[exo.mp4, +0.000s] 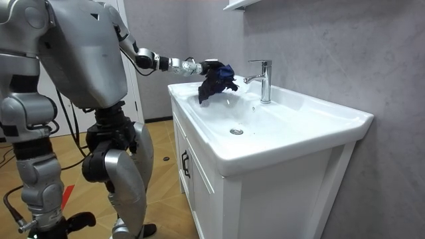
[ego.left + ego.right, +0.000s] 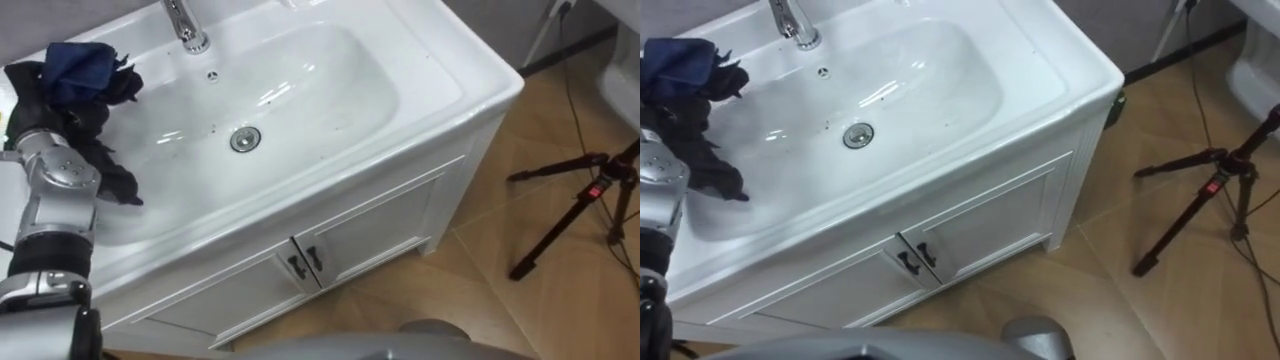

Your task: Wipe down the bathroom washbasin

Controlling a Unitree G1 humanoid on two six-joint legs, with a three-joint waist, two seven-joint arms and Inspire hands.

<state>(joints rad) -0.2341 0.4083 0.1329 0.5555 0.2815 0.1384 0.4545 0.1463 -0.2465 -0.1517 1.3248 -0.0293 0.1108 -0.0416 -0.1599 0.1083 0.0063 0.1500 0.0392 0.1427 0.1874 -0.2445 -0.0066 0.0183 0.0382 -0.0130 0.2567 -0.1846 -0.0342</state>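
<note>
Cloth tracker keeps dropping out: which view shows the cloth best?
Room view: the whole cloth shows in outline, hanging from the left hand above the basin. The left eye view shows it bunched at the basin's left end; the right eye view cuts it at the picture's left edge.

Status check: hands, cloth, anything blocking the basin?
Left hand shut on cloth, over basin's left end beside faucet. Cloth-to-basin contact unclear. Nothing in the way around drain.
</note>
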